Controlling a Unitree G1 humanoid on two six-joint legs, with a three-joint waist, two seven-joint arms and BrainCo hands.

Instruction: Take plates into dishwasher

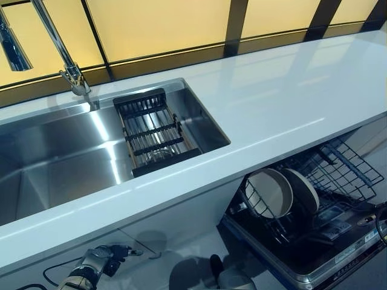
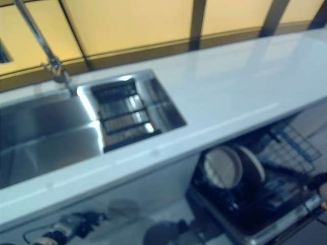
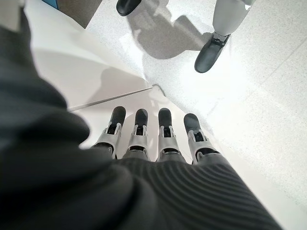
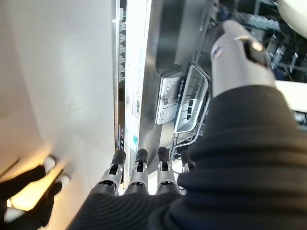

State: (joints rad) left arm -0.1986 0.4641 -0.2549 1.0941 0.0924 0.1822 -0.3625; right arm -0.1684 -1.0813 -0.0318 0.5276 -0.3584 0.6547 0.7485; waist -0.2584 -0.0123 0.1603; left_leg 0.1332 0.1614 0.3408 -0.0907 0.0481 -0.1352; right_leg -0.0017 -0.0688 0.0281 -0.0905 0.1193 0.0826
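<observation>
Two round cream plates with dark rims, one [image 1: 269,192] in front of the other [image 1: 305,188], stand on edge in the pulled-out lower rack [image 1: 347,172] of the open dishwasher under the counter at the right. My left hand [image 1: 101,260] hangs low in front of the cabinet at the lower left, fingers [image 3: 164,132] straight and empty, pointing at the floor. In its own wrist view my right hand [image 4: 138,172] hovers over the dishwasher's open door [image 4: 168,57], fingers straight, thumb [image 4: 235,52] apart, holding nothing.
A steel sink [image 1: 60,163] with a tall tap [image 1: 69,69] fills the left of the white counter [image 1: 284,90]. A dark slatted drying rack [image 1: 151,133] sits at the sink's right end. The door's control strip [image 1: 347,257] juts out at the lower right.
</observation>
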